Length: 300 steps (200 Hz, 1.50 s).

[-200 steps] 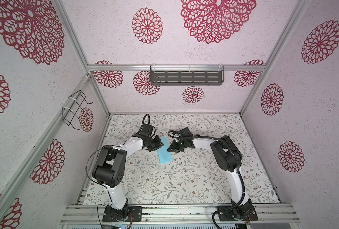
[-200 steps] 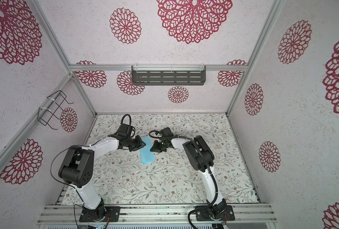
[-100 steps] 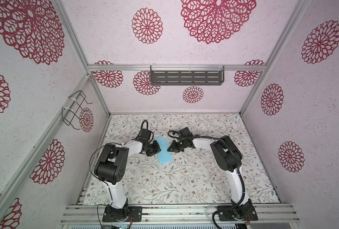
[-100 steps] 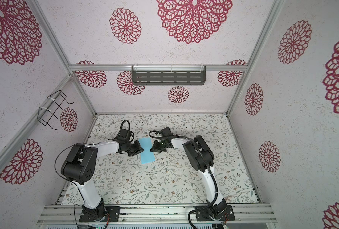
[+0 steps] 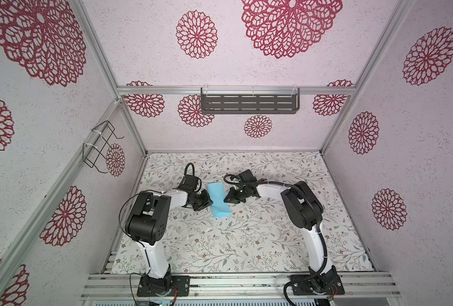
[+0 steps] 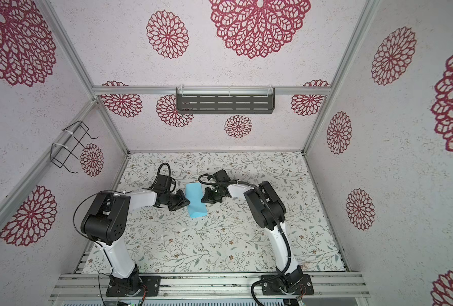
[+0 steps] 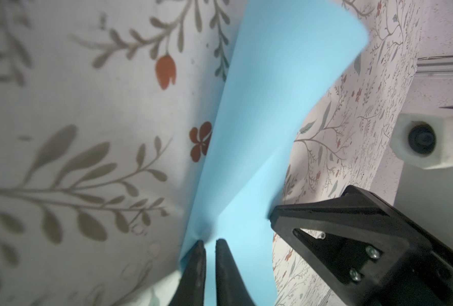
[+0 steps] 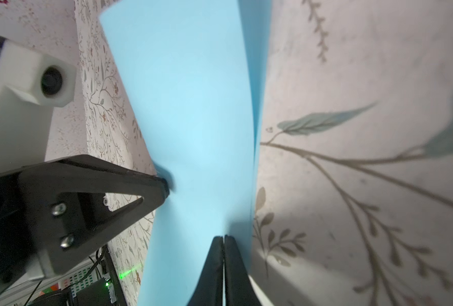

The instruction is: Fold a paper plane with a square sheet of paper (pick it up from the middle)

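Left wrist view shows the left gripper (image 7: 211, 242) narrowed to a thin slit, its fingertips still slightly apart at one puckered edge of the light-blue sheet of paper (image 7: 259, 127), while the right gripper (image 7: 272, 217) meets the opposite edge. Right wrist view shows the right gripper's fingers (image 8: 212, 265) pressed fully together on the near edge of the sheet of paper, which bends upward away from them. In both top views the sheet of paper (image 5: 218, 200) appears as a narrow bowed strip on the floral table cover (image 5: 246, 238), between the two grippers and towards the back.
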Each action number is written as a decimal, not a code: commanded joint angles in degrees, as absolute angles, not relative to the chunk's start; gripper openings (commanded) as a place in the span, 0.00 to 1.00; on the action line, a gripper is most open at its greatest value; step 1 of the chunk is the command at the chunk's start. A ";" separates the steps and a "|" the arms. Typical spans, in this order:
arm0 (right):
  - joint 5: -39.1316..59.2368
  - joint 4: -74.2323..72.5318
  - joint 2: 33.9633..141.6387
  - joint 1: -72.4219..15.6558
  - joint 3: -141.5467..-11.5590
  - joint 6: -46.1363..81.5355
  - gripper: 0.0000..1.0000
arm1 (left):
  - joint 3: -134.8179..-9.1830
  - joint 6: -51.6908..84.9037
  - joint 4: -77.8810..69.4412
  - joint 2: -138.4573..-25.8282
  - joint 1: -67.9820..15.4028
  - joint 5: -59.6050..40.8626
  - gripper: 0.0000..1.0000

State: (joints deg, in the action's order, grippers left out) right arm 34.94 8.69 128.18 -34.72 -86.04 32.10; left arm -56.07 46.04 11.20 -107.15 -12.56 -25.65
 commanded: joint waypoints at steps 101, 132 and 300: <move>22.22 18.27 133.80 -34.62 -83.06 31.60 0.09 | -54.39 52.49 8.44 -102.77 -15.03 -30.50 0.13; 21.80 18.62 133.69 -34.63 -83.26 31.26 0.09 | -54.78 53.31 13.82 -104.91 -15.03 -27.42 0.12; 21.84 18.22 134.07 -34.63 -83.47 31.18 0.08 | -53.78 55.63 17.02 -99.35 -19.63 -24.43 0.11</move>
State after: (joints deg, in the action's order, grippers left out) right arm 34.28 9.08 128.18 -34.87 -86.21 32.05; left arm -53.10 53.54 19.11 -97.14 -19.05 -23.29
